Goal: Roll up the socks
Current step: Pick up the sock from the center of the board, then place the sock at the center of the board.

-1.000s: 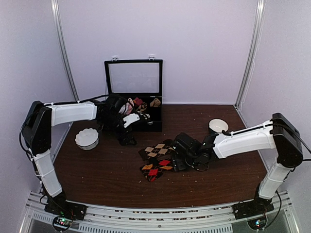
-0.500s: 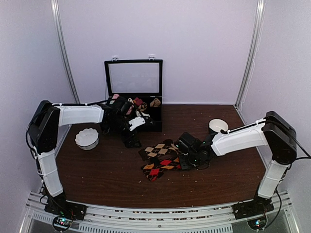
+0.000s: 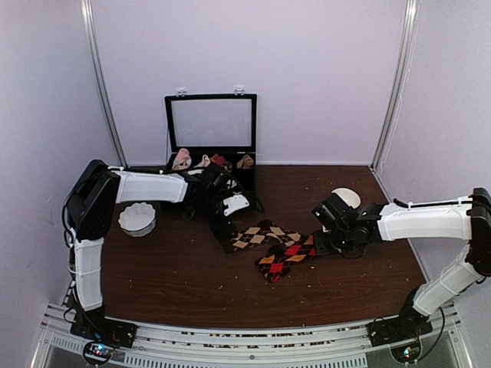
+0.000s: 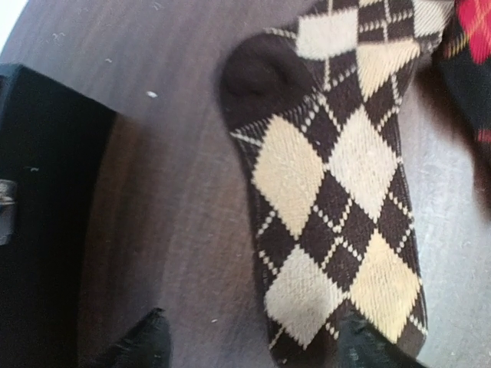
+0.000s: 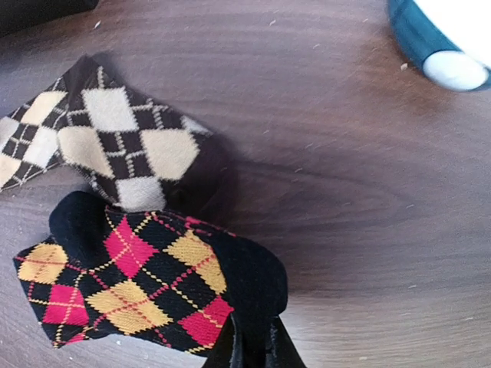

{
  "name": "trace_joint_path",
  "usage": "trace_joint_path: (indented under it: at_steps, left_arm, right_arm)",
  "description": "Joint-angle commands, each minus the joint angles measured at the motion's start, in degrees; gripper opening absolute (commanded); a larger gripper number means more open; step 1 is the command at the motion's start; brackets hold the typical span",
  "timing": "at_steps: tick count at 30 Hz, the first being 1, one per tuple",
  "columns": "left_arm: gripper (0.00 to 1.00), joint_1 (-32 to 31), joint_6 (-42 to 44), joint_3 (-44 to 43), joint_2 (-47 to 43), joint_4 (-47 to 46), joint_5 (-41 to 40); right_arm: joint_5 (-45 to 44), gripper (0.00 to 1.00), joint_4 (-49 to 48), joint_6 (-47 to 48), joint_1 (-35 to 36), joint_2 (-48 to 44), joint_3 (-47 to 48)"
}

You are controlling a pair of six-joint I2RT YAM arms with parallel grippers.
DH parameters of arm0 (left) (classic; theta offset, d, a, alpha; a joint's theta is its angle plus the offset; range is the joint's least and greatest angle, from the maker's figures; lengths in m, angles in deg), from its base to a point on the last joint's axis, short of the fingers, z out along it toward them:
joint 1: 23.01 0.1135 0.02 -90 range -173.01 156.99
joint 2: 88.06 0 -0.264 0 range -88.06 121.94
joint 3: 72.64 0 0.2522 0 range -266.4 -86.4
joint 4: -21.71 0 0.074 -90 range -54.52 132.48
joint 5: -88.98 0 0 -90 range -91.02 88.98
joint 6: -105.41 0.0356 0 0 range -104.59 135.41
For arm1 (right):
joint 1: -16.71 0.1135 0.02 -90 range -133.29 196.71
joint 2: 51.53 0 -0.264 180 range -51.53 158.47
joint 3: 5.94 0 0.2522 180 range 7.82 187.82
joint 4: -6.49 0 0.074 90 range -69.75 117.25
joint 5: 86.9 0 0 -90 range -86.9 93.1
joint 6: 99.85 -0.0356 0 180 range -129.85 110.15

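Two black argyle socks lie mid-table. The one with cream diamonds (image 3: 261, 234) (image 4: 330, 169) (image 5: 115, 146) stretches out flat. My left gripper (image 3: 225, 227) (image 4: 253, 349) hovers open at its left end: one fingertip (image 4: 360, 345) rests over the sock's edge and the other (image 4: 146, 345) stands over bare wood. The sock with red and orange diamonds (image 3: 285, 258) (image 5: 130, 284) lies just in front of it, its corner also showing in the left wrist view (image 4: 476, 31). My right gripper (image 3: 324, 244) (image 5: 257, 349) is shut on that sock's black end, which bunches up between the fingers.
A black case (image 3: 211, 123) (image 4: 38, 192) with its lid up stands at the back, holding pink and other sock bundles. A white scalloped bowl (image 3: 137, 218) sits at the left. A white bowl (image 3: 345, 198) (image 5: 445, 31) sits behind my right gripper.
My right gripper shut on the red and orange sock and dragged it to the right. My left arm moved right to the cream sock's end, its jaws narrowing a little.
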Motion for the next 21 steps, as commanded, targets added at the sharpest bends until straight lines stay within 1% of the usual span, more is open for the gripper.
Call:
trace_joint_path:
  at_steps: [1,3,6,8,10,11,13,18,21]
  left_arm:
    - [0.69,-1.3,2.8,-0.7,1.9,-1.3,-5.3]
    - [0.59,-1.3,3.0,-0.4,2.2,-0.2,-7.1]
    - [0.43,-1.3,2.8,2.3,1.3,-0.3,-9.5]
    - [0.36,-1.3,2.5,4.8,0.2,-0.8,-10.6]
    - [0.33,-1.3,2.1,7.4,-1.0,-1.1,-11.8]
    - [0.27,-1.3,1.7,8.7,-1.8,-1.7,-12.0]
    - [0.25,-1.3,1.2,9.6,-3.3,-1.0,-11.3]
    - [0.28,-1.4,1.6,12.0,-6.8,0.2,-9.9]
    - [0.29,-1.4,2.4,13.2,-9.0,2.4,-8.4]
  right_arm:
    - [-1.6,0.09,3.5,5.0,-3.9,-1.6,4.2]
    - [-1.8,0.09,5.3,8.1,-5.8,-0.4,9.4]
    - [-2.3,0.08,7.3,12.7,-7.9,3.7,17.6]
    - [-1.5,0.08,8.0,15.2,-9.5,7.2,23.1]
    - [-0.9,0.06,9.2,17.2,-10.8,11.0,29.5]
    - [-0.5,0.05,10.0,18.4,-11.3,12.9,33.0]
    - [-0.4,0.05,11.2,20.2,-11.8,16.8,39.5]
    - [-2.9,0.06,14.9,22.6,-12.8,26.7,54.1]
    - [-6.3,0.07,14.6,23.5,-13.2,31.0,58.3]
